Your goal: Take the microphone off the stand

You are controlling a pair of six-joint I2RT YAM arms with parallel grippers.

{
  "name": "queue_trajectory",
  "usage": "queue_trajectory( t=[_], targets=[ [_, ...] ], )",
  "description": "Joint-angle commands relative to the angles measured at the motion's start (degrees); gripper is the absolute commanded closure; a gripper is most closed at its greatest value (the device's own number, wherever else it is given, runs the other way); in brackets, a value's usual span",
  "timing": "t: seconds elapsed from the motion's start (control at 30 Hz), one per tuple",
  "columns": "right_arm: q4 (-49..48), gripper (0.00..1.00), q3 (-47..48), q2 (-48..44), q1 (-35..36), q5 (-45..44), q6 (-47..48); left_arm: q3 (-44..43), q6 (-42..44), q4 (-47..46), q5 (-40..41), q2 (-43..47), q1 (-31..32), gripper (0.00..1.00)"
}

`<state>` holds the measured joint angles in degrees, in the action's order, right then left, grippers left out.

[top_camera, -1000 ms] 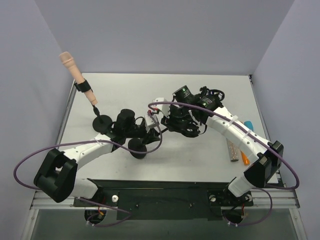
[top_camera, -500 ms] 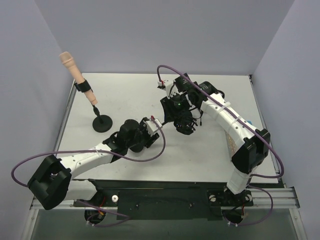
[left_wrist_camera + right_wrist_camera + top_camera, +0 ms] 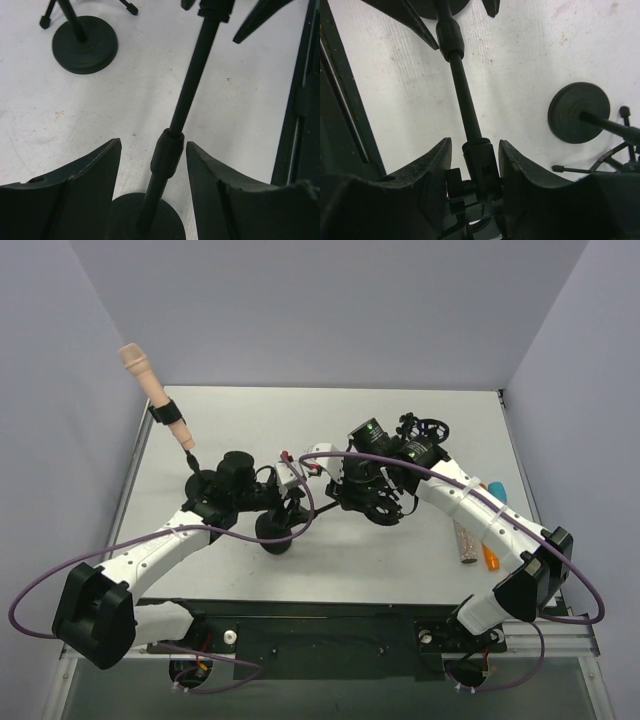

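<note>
- One microphone [image 3: 137, 365], peach-coloured, sits at the far left of the table [image 3: 260, 430]. It is in the black clip [image 3: 167, 414] of the microphone stand [image 3: 205, 486] and slants up toward the left wall. Neither gripper touches it.
- Three round-based stands show. One carries the microphone. One is the empty stand [image 3: 192, 85] between the two arms. The third stand [image 3: 578, 112] shows best in the wrist views, close to the right arm.
- One tripod [image 3: 425, 430] stands far right of centre, beside the right arm.
- Two grippers, both at the empty stand, which leans from its near base toward the right.
- The left gripper [image 3: 153, 145] straddles the lower pole at its collar. Its jaws are spread, with a gap on each side, so it grips nothing.
- The right gripper [image 3: 475, 142] is closed around the top end of the same pole, its fingers [image 3: 437, 172] pressed close to the head block.
- Three small things lie at the right edge, near one another: a speckled stick [image 3: 465, 540], an orange piece [image 3: 489, 557] and a light-blue piece [image 3: 497, 487].
</note>
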<state>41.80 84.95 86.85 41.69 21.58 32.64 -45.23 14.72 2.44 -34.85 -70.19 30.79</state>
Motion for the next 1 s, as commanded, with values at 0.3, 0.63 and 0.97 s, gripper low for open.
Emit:
queue_trajectory(
  t=[0.3, 0.63, 0.97],
  targets=[
    [-3.22, 1.00, 3.02, -2.04, 1.64, -5.05, 0.35, 4.18, 3.99, -12.01, -5.33, -4.61, 4.71, 0.79],
    [8.12, 1.00, 15.95, 0.61, 0.83, -23.33, -41.35, 9.11, -5.39, -32.76, 33.01, -3.90, 15.71, 0.52],
    [14.35, 1.00, 22.19, 0.43, 0.06, -31.76, -24.74, 4.54, -5.76, -17.57, 22.12, 0.67, 13.78, 0.27]
  ],
)
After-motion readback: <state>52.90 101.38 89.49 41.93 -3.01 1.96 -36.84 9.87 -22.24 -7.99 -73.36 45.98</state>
